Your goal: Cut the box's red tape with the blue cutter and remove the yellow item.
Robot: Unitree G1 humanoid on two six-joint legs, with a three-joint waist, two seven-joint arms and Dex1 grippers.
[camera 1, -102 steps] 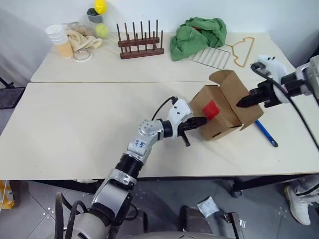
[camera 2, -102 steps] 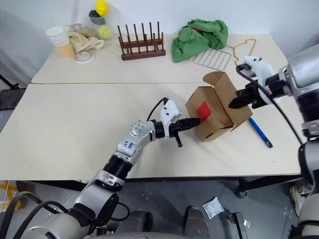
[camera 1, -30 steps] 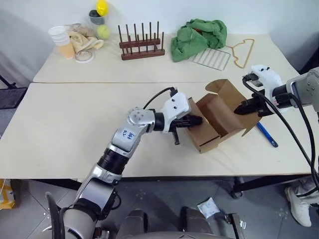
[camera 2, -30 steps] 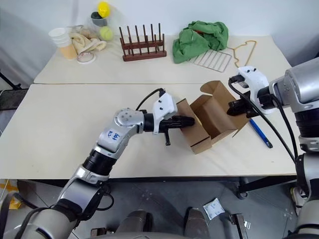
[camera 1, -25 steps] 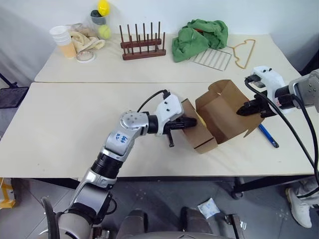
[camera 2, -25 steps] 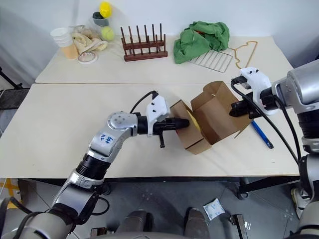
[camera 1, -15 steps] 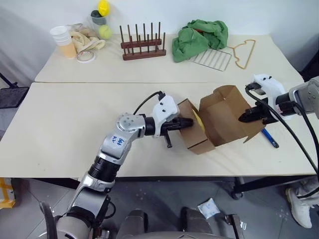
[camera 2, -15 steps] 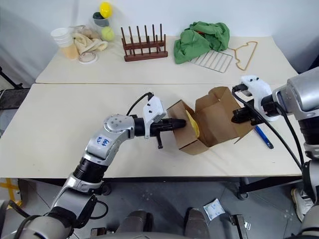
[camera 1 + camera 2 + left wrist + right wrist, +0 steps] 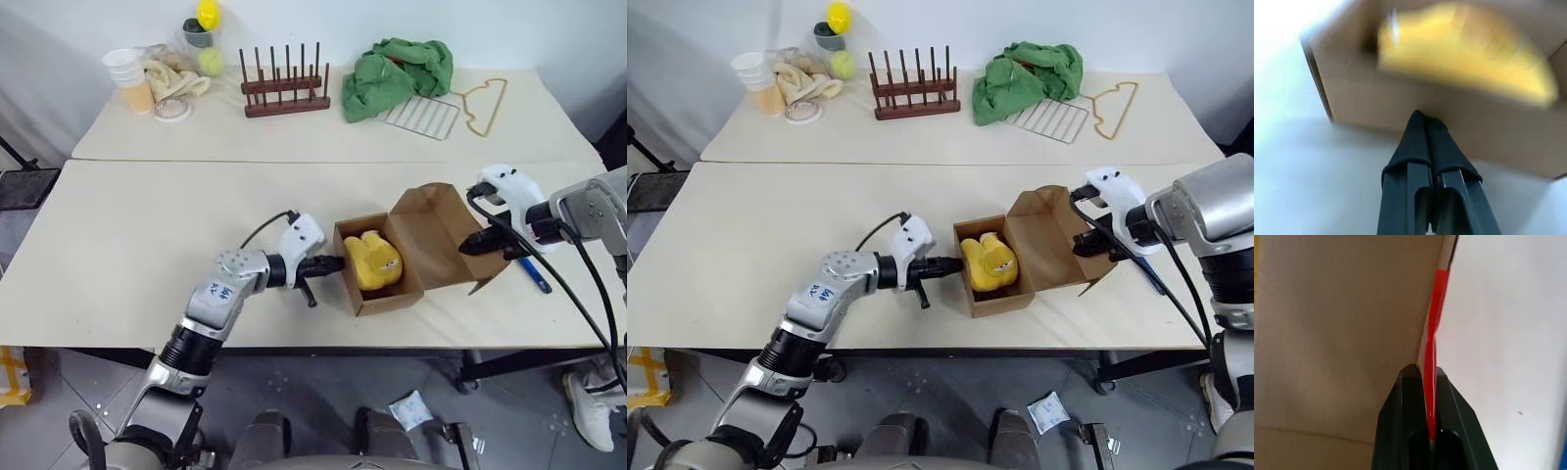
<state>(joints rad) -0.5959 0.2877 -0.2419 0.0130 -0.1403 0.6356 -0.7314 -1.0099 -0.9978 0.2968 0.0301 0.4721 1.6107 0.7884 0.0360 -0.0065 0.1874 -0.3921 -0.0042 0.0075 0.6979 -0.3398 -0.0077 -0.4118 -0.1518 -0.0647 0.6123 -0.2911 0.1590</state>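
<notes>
Resting flat now, the box [image 9: 392, 257] has come down from its tilt, lid open, exposing the yellow item [image 9: 371, 260]. The right gripper [image 9: 1430, 382] pinches the lid's taped edge (the red tape [image 9: 1436, 313] shows there), and the left gripper [image 9: 1422, 120], pressed together, touches the box wall; only removal remains.

Light: bright, even and diffuse over the pale surface [image 9: 147, 255].
Shadows: soft and short; the box [image 9: 431, 245] interior is darker along its walls.
Glare: left wrist view washes out to white at 10 o'clock.
Blur: left wrist view smears the yellow item [image 9: 1464, 54]; its fingers [image 9: 1410, 147] stay sharper.
Focus: right wrist view crisp on the tape [image 9: 1436, 333].
Head views: sharp.
</notes>
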